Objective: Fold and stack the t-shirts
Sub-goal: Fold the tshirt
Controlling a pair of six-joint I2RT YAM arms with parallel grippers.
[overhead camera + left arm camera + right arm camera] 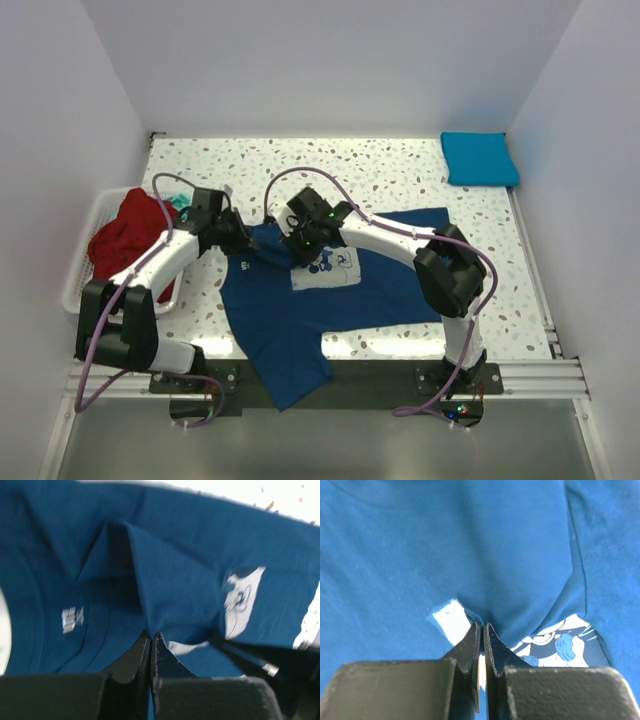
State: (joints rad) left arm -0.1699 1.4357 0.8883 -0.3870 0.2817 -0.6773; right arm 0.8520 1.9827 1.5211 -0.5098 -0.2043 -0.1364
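1. One navy tee (300, 310) is lying spread on the table (400, 170), a sleeve hanging over the near edge.
2. One turquoise tee (478, 158) is sitting folded, far right corner.
3. One red tee (125, 235) and one teal tee (180, 201) are sitting in the single basket (72, 290).
4. Left gripper (151, 635) and right gripper (482, 625) are both pinching the navy tee's cloth.

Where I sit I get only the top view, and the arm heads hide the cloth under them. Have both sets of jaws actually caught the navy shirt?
Observer: In the left wrist view, the left jaws are shut on a raised peak of the navy shirt.
Operator: Is that near the collar?
Observer: Yes, the white printed neck label lies a little to one side of that pinch.
Operator: And the right?
Observer: The right jaws are shut on a pinch of navy cloth at the edge of the cartoon print.
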